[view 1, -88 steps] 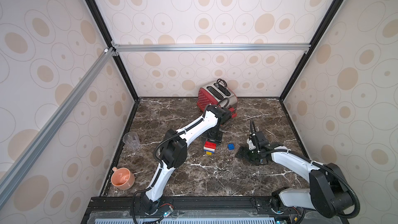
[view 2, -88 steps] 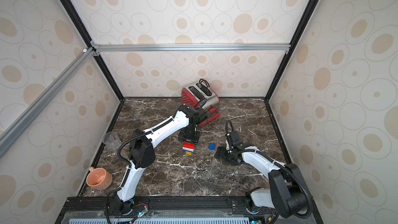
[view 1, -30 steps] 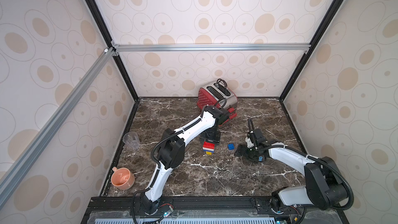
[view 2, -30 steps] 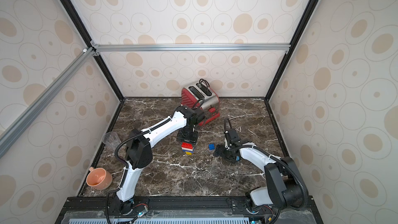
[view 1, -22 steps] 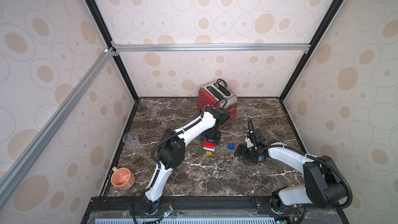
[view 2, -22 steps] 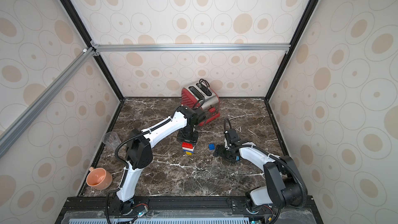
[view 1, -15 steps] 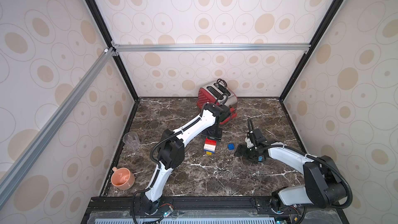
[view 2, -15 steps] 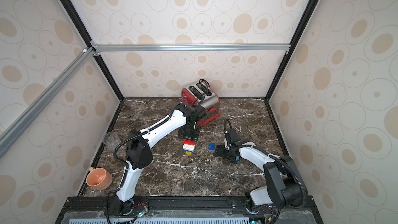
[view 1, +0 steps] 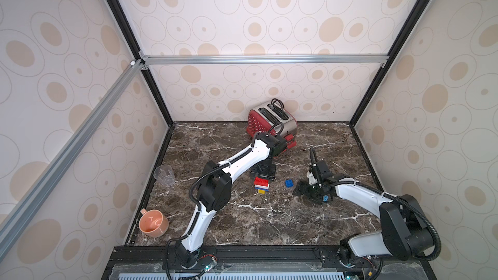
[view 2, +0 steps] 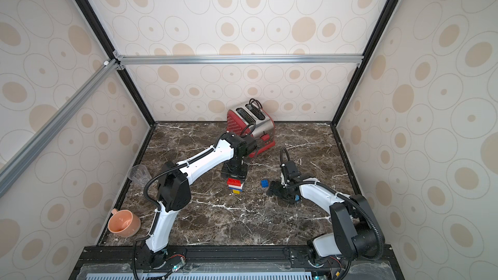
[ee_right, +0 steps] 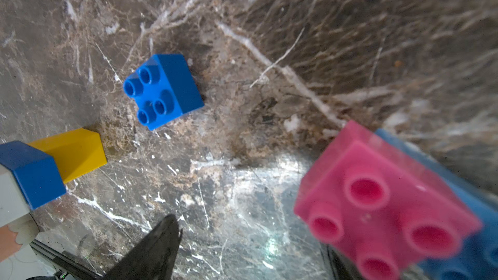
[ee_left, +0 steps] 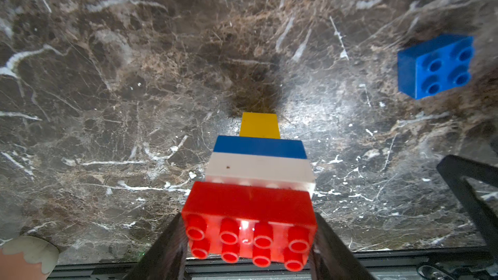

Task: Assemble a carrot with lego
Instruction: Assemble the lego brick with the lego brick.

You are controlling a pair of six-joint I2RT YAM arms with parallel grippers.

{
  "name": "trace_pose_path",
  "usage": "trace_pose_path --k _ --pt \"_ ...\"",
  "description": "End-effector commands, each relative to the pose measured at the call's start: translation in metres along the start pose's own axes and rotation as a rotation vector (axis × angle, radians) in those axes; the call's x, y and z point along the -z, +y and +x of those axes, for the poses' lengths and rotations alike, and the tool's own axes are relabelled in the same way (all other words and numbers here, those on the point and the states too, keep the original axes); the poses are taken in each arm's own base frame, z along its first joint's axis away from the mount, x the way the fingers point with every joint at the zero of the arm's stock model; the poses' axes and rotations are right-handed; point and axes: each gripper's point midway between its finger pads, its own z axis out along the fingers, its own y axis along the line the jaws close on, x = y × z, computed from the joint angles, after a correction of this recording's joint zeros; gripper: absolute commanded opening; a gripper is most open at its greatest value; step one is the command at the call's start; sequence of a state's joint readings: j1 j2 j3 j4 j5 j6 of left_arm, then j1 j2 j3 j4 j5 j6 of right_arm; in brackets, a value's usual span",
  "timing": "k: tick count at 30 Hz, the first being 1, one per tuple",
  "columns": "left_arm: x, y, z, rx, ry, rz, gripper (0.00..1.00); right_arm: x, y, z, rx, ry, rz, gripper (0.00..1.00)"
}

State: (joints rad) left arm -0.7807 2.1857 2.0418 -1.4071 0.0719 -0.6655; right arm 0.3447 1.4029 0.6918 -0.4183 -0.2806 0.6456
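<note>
Now my left hand (ee_left: 248,238) pinches the carrot (view 1: 261,184) by its red brick (ee_left: 248,203), upright at the centre of the table (view 1: 242,224). My right hand (ee_right: 248,251), jaws wide, has nudged closer at three o'clock, pink-and-blue piece (ee_right: 377,211) alongside, so capping looks next.

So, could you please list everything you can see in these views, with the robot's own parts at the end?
toaster: one, red and silver, at the back of the table.
cup: one, clear, by the table's left edge.
mug: one, peach, front left corner.
brick stack: one, yellow tip down, then blue, white, red, mid-table.
loose brick: one, blue, on the table between the stack and the right gripper.
brick pair: one, pink on blue, beside one right finger.
table: one, dark marble.
left gripper: one, black, shut on the stack's red brick.
right gripper: one, black, jaws apart, low over the table.
</note>
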Motion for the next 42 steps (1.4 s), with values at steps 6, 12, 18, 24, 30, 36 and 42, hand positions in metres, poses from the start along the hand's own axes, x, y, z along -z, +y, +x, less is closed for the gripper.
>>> trace_pose_path --k 6,12,18,24,30,36,42 --pt "0.011 0.001 0.004 0.009 0.004 0.009 0.53 0.002 0.001 -0.006 -0.014 -0.007 0.002 0.84" --pt "0.014 0.001 0.005 0.003 0.013 0.001 0.53 0.002 0.003 -0.008 -0.010 -0.008 -0.002 0.84" --pt "-0.001 0.001 0.013 -0.003 0.054 -0.019 0.53 0.003 0.002 -0.007 -0.009 -0.008 -0.001 0.84" --pt "-0.010 -0.001 0.014 -0.010 0.072 -0.024 0.53 0.003 0.003 -0.008 -0.007 -0.009 -0.001 0.84" --pt "-0.012 -0.007 0.017 -0.021 0.091 -0.019 0.53 0.003 0.005 -0.010 -0.006 -0.010 -0.005 0.84" --pt "-0.016 -0.019 0.020 -0.026 0.115 0.003 0.53 0.002 0.007 -0.012 -0.003 -0.012 -0.009 0.84" --pt "-0.025 -0.009 0.023 -0.041 0.149 -0.065 0.53 0.003 0.008 -0.013 -0.007 -0.023 -0.016 0.84"
